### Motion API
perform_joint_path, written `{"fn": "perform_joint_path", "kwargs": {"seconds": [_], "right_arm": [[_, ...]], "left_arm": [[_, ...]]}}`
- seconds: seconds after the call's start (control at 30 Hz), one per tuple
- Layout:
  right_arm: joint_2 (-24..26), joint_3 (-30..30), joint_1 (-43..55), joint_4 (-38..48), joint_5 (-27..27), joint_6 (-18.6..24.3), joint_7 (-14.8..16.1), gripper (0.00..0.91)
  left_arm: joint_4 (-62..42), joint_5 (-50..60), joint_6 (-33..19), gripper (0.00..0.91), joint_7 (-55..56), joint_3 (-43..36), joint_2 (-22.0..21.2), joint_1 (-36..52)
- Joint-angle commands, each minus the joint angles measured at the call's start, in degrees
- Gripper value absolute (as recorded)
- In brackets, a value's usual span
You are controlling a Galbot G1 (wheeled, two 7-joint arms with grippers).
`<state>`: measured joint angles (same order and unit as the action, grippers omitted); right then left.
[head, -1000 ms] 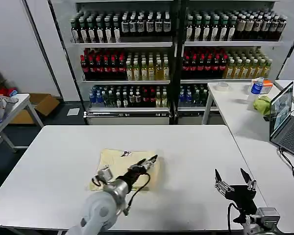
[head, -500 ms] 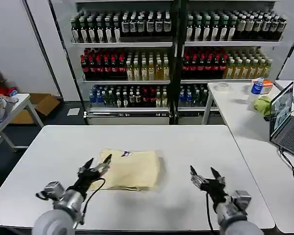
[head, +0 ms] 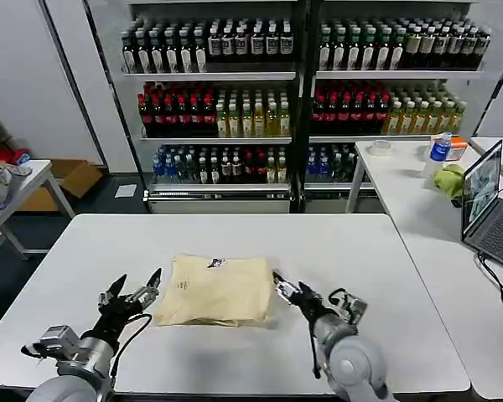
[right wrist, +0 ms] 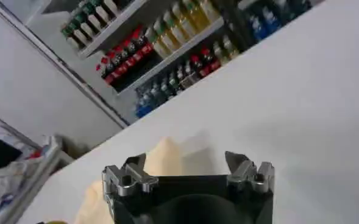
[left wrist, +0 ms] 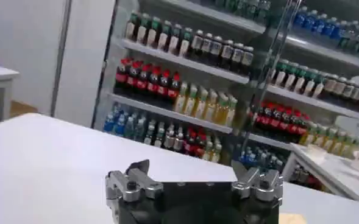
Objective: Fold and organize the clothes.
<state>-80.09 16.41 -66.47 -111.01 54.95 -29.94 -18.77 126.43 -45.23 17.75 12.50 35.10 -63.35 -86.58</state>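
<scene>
Compared with 0.5 s ago: the left gripper [head: 136,287] has pulled back off the T-shirt [head: 216,290] toward the robot's left and now sits just beside the shirt's left edge, apart from it. The right gripper [head: 282,283] has moved in from the open table [head: 360,251] and now sits at the shirt's right edge; contact cannot be judged. The shirt has stayed in place.

Left fingers [left wrist: 131,182] are spread apart, nothing between them. Right fingers [right wrist: 125,174] are likewise spread, empty, with a shirt corner [right wrist: 161,159] just ahead.

The T-shirt lies flat, folded into a rough rectangle at the table's middle. Its long axis runs left-right. The dark neck label [head: 215,263] sits at the far edge, toward the bottle shelves [head: 302,92].
</scene>
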Motion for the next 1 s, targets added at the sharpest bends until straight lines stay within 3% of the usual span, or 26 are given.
{"fn": "perform_joint_path", "kwargs": {"seconds": [0.03, 0.37, 0.4, 0.43, 0.5, 1.0], "right_arm": [[-8.3, -2.4, 8.4, 13.3, 5.9, -0.6, 0.7, 0.907], [-12.1, -2.3, 9.2, 17.7, 4.8, 0.0, 0.7, 0.907], [-12.1, -2.3, 9.1, 17.6, 4.8, 0.2, 0.7, 0.796], [-12.1, -2.5, 9.0, 17.6, 4.7, 0.3, 0.6, 0.403], [-12.0, -2.8, 8.8, 17.6, 4.5, 0.5, 0.5, 0.0], [-8.4, -2.1, 7.6, 16.0, 4.5, 1.5, 0.5, 0.0]], "left_arm": [[0.7, 1.7, -0.6, 0.907, -0.4, 2.4, 0.4, -2.3], [0.7, 1.0, -0.6, 0.907, -0.4, 2.9, 0.5, -2.0], [0.8, 0.9, -0.6, 0.907, -0.4, 3.0, 0.6, -2.1], [0.8, 0.8, -0.6, 0.907, -0.5, 3.1, 0.6, -2.0], [0.7, 0.7, -0.6, 0.907, -0.5, 3.1, 0.6, -1.9], [0.1, 0.9, -0.4, 0.907, -0.5, 1.6, -0.2, -1.0]]}}
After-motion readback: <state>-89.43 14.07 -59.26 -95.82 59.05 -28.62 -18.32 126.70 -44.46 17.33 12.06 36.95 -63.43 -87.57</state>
